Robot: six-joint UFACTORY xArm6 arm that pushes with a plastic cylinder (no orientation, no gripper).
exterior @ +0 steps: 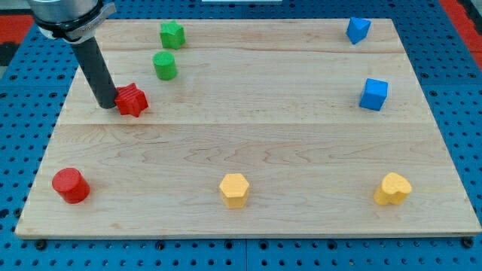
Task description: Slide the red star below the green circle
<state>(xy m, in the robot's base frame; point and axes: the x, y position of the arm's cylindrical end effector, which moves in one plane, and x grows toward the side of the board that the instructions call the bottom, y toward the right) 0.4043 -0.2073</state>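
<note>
Nearest the view's bottom, a red cylinder (71, 186) is sitting below my tip, slightly toward the view's left, while a yellow hexagon (234, 190) and a yellow heart (393, 188) are lying far off toward the view's right on the wooden surface (248, 135). My tip (108, 105), a bare rod end effector with nothing to clench or release, is touching the left side of the red star (132, 99). The green circle (165, 65) is standing up and right of my tip, just above and right of the star. Farther up is sitting a green star (172, 35). A blue cube (373, 94) and another blue block (358, 29) are resting well apart at the view's right.
</note>
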